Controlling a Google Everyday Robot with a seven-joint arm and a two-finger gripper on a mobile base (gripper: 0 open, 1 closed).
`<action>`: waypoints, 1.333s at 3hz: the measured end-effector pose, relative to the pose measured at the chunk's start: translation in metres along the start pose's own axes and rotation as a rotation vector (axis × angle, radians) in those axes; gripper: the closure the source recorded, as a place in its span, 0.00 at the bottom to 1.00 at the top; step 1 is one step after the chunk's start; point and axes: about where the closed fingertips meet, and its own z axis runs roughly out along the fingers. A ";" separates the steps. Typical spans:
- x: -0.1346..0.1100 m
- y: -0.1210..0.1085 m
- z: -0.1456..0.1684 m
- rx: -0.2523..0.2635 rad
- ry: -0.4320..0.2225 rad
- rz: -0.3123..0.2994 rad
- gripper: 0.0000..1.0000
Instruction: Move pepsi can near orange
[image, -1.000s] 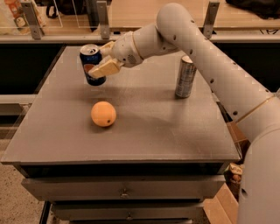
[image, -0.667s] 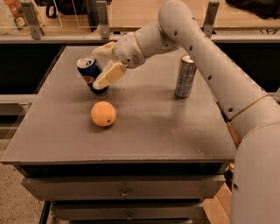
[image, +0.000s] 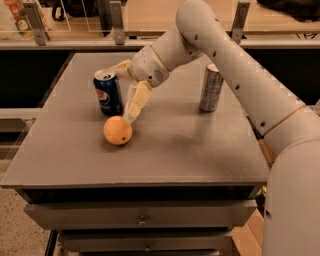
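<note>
The can (image: 108, 93) stands upright near the orange (image: 118, 130). The gripper (image: 121, 93) fingers are spread wide, holding nothing. Treat the can as light, slick and dentable; grip it mid-body.

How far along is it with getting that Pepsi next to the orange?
Nearly finished. Done: the can stands upright on the table, just behind the orange. In hand: the gripper is right beside the can. Left: pulling the arm away, it seems.
</note>
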 end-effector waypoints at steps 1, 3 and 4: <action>-0.004 0.004 -0.001 0.036 0.061 -0.010 0.00; -0.005 0.000 0.000 0.055 0.069 -0.017 0.00; -0.010 -0.016 -0.001 0.102 0.080 -0.037 0.00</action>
